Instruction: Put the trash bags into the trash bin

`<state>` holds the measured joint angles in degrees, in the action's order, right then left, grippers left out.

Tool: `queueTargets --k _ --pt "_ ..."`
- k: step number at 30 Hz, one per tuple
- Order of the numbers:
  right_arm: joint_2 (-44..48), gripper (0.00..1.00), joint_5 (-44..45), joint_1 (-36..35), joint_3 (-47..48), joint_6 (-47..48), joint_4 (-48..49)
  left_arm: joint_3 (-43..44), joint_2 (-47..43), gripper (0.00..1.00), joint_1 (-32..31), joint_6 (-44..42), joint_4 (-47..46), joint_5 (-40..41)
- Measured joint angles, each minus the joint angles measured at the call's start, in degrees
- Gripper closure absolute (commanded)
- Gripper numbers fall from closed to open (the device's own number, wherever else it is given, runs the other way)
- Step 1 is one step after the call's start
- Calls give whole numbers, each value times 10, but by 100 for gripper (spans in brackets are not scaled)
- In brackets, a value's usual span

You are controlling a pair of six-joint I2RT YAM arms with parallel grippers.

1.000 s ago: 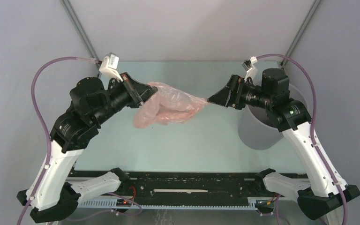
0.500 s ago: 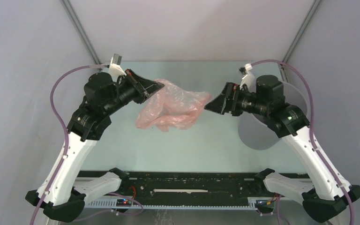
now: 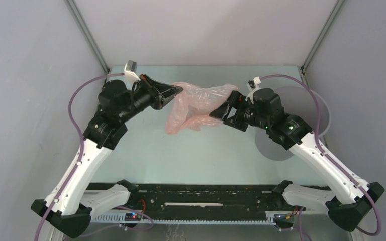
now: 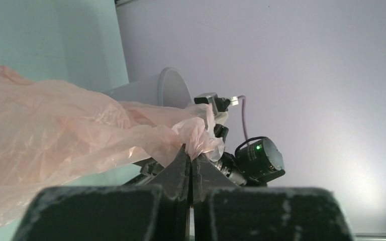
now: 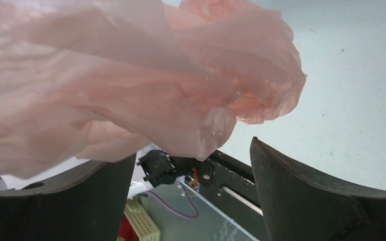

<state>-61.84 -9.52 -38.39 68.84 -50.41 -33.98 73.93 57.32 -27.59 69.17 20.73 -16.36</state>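
Tabletop (image 3: 140, 150) of pale mint green lies inside a booth of plain grey wall panels (image 3: 30, 75); two slanting metal struts (image 3: 86, 36) run up the far corners; a black rail (image 3: 201, 197) spans the near edge between the arm bases; purple cables (image 3: 75, 103) loop beside both arms.

Standing at the right of the table is the round grey plastic trash bin (image 3: 301, 98) with tapered sides and a wide rim; the right arm crosses its mouth in the top view, so most of its inside is hidden; the left wrist view shows its rim (image 4: 167, 90) behind the film.

Hanging in the air above the table's far middle, just left of the bin and outside it, is the thin, wrinkled, translucent pale-pink plastic trash bag (image 3: 198, 105); it stretches between the two arms.

Pressed tight together, the fingers of the left gripper (image 3: 177, 92) pinch a bunched corner of the film, seen up close (image 4: 191, 161) with the bag (image 4: 55, 130) trailing off to the left; the right gripper (image 3: 220, 113) has its jaws spread wide (image 5: 193, 153), with the bag (image 5: 130, 75) billowing ahead of the gap and neither finger closed on it.
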Motion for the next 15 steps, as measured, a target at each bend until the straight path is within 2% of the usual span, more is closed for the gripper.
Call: queueTargets --k 6,12,15 --pt "-25 20 31 -14 -1 -77 21 -28 -1 100 0 36 -50 -8" --pt "-66 23 45 -28 -2 -122 38 -41 -5 100 0 57 -80 -9" --pt "-82 31 65 -29 -2 -130 36 -41 -9 100 0 59 -87 -9"
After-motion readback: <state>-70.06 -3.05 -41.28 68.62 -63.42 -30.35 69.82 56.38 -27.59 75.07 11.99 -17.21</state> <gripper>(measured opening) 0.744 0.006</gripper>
